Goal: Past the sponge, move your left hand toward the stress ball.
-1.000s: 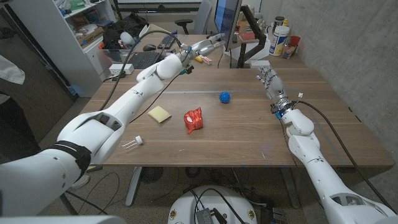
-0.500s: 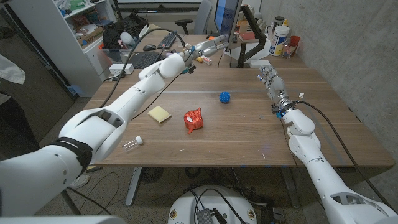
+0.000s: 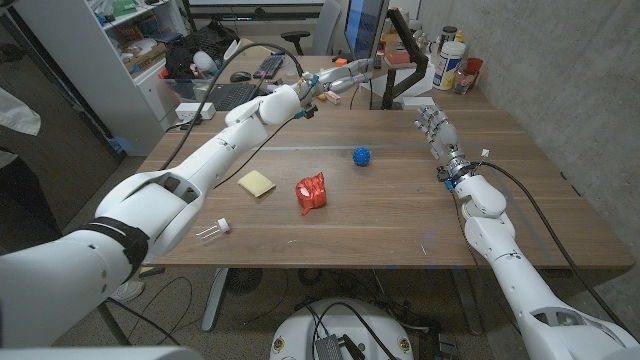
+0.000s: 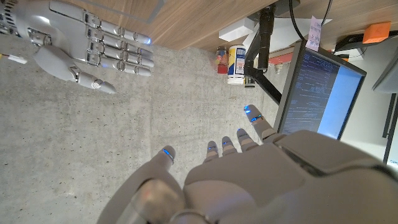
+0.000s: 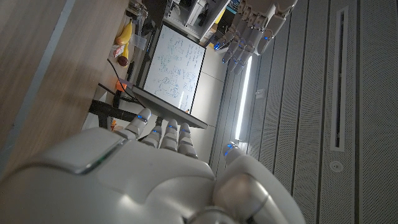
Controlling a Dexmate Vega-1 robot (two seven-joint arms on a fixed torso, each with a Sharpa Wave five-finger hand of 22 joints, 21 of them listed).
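Stress ball (image 3: pixel 361 156): small blue sphere with a knobbly surface, no long axis, on the bench (image 3: pixel 400 225) past its middle. Nearer items, front to back: clear vial (image 3: pixel 213 231), red crumpled wrapper (image 3: pixel 312 192), yellow sponge. Right robot hand (image 3: pixel 432 127): fingers apart, empty, to the ball's right. Left robot hand (image 3: pixel 345 73): fingers extended and apart, empty, above the far edge; ball lies nearer and slightly right of it, likely needing a descent.
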